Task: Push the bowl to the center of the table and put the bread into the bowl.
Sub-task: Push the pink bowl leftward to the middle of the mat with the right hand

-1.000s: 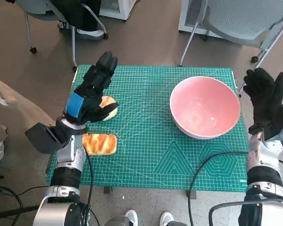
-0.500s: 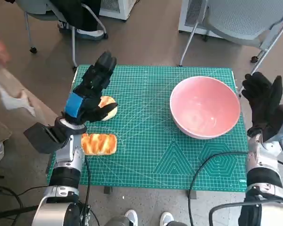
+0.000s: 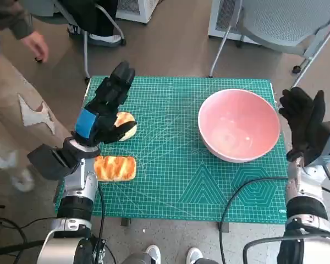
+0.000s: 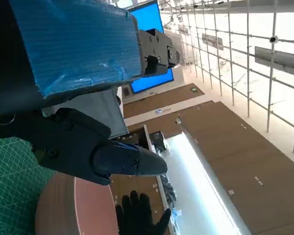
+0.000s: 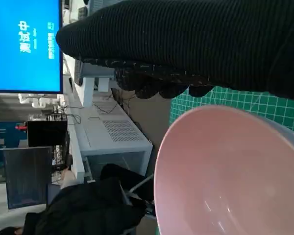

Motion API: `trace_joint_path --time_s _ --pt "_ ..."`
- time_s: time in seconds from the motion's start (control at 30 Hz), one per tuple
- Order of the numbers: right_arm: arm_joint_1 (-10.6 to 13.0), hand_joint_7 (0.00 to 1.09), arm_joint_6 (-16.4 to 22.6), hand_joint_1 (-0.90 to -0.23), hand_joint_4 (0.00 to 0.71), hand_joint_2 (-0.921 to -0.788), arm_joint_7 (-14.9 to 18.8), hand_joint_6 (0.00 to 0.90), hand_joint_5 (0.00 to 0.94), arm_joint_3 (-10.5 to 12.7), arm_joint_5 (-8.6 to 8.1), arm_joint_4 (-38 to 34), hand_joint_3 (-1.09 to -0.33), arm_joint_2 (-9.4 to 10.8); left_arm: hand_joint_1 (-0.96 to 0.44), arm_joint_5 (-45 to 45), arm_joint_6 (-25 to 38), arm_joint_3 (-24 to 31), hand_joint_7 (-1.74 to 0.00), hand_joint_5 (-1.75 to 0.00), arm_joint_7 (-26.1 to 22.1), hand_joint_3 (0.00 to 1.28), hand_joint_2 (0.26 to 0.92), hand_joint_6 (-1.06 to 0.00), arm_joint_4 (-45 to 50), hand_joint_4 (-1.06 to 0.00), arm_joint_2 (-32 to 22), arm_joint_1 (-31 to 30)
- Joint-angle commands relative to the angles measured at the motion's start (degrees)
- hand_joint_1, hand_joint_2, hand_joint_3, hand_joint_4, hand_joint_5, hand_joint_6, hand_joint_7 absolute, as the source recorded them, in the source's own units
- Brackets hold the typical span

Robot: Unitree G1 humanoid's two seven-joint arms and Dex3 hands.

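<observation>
The pink bowl [image 3: 239, 125] sits on the green mat [image 3: 170, 181], well to the right of the bread loaf [image 3: 116, 168]. The left robot hand [image 3: 106, 107] hovers spread above a round bun [image 3: 126, 125]. The right robot hand [image 3: 303, 124], fingers spread, stands just beside the bowl's right rim.

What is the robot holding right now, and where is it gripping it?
Nothing is held. The left hand hovers open above the round bread; the right hand is open beside the bowl, not gripping its rim.

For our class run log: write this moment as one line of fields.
stage: before push | pink bowl: right side of mat, empty | right hand: open beside bowl | left hand: open above round bread | long bread: on mat
</observation>
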State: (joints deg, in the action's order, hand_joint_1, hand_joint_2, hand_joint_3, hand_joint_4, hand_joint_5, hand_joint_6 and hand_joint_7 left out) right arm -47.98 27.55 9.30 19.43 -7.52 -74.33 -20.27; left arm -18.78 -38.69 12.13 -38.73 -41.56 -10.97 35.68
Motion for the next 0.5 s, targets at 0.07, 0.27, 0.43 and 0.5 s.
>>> trace_joint_path --time_s 0.07,0.27,0.43,0.5 --pt "2.04 0.08 -1.6 -0.666 0.105 -0.921 -0.37 0.169 0.001 0.26 0.18 -1.02 -0.833 0.56 -0.61 -0.59 0.47 0.24 0.0 0.0 -0.29 0.22 0.921 -0.14 0.86 -0.01 -0.65 -0.68" --pt "2.33 0.08 -1.91 -0.656 0.107 -0.921 0.12 0.169 0.002 0.73 -0.27 -1.05 -0.838 1.16 -0.61 -0.49 0.36 0.22 0.0 0.0 -0.2 0.22 0.921 -0.13 1.31 -0.01 -0.77 -0.99" --pt "2.53 0.08 -1.86 -0.642 0.109 -0.921 0.19 0.17 0.003 0.83 -0.19 -1.07 -0.835 1.64 -0.61 -0.34 0.45 0.17 0.0 0.0 -0.03 0.22 0.921 -0.13 1.71 -0.01 -0.93 -1.2" --pt "2.65 0.08 -1.82 -0.645 0.11 -0.921 0.19 0.17 0.003 0.87 -0.18 -1.09 -0.835 1.88 -0.61 -0.23 0.41 0.17 0.0 0.0 0.07 0.23 0.921 -0.13 1.76 -0.01 -1.01 -1.27"
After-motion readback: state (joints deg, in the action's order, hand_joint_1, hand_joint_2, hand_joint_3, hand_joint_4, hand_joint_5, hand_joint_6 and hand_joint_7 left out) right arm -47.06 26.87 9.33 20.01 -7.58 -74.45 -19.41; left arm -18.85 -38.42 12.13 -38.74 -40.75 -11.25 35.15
